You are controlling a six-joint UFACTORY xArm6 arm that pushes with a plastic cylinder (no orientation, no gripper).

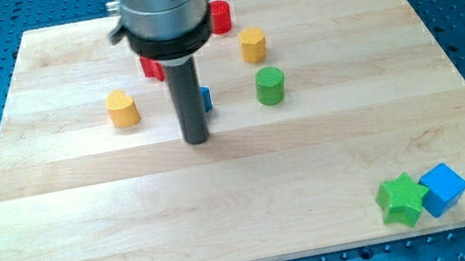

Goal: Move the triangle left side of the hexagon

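table (58, 228): pale wood board on a blue perforated bench.
hidden: the blue triangle (206, 100) shows only as a sliver at the rod's right edge; the red block (150, 67) behind the rod is mostly covered, shape hard to tell.
my tip (198, 140): on the table, just below and left of the blue triangle, probably touching it or nearly so.
jaws: none on this arm, only the dark rod.
triangle's place: below and left of the yellow hexagon (253, 44), left of the green cylinder (270, 85).
others: red cylinder (219, 17) at the view's top; yellow block (122, 108) at left; green star (400, 200) touching the blue cube (443, 187) at bottom right.
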